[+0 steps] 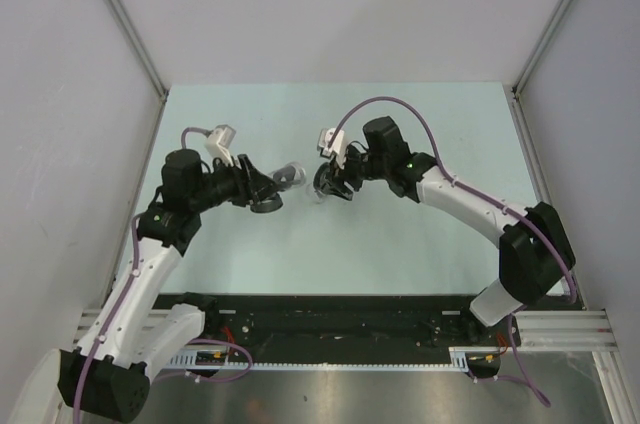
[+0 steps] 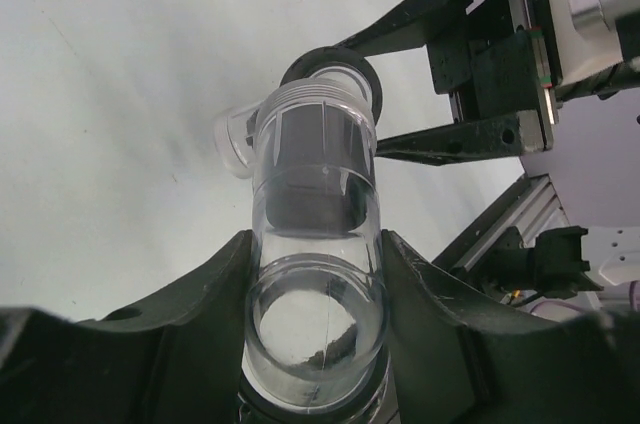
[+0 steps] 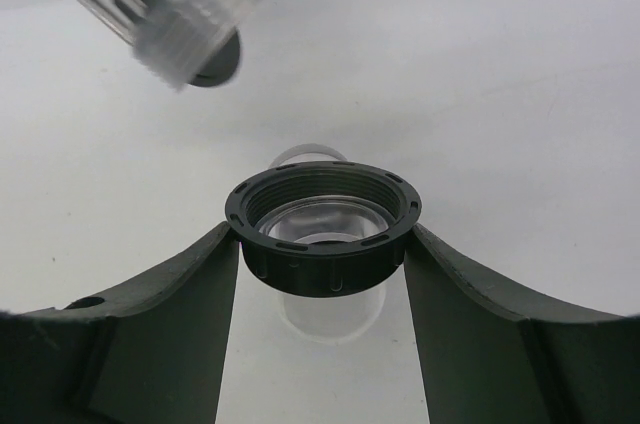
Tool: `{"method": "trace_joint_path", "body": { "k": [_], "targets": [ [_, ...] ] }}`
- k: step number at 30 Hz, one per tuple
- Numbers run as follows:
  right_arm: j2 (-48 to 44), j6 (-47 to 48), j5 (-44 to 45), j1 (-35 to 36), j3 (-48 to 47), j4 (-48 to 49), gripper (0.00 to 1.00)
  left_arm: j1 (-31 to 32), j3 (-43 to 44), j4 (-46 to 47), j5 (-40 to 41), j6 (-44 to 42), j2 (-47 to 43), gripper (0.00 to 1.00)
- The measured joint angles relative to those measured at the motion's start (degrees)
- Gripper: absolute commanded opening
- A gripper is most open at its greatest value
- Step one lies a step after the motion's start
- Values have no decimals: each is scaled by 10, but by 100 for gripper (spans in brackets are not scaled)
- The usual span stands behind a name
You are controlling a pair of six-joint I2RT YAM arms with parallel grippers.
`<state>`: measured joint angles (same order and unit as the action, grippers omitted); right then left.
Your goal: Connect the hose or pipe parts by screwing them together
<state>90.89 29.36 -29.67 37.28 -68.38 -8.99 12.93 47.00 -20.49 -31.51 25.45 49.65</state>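
Top external view: over the pale table (image 1: 420,244), the left gripper (image 1: 278,187) clamps the clear threaded pipe (image 2: 315,234) between half-spread fingers, the right gripper (image 1: 330,187) pinches the black-collared fitting (image 3: 322,224), their ends near but apart.

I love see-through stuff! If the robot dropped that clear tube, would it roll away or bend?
It would probably roll: the tube is round and smooth. It looks stiff, sitting unbent between the left fingers. Its glossy wall may be slippery, though the ridged threads could help grip.
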Motion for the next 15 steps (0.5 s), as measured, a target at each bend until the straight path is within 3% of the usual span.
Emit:
{"method": "trace_joint_path", "body": {
  "k": [15],
  "targets": [
    [-93,83,8,68,13,-5,29,0,15,-2,-90,20,-5,0]
  ]
}}
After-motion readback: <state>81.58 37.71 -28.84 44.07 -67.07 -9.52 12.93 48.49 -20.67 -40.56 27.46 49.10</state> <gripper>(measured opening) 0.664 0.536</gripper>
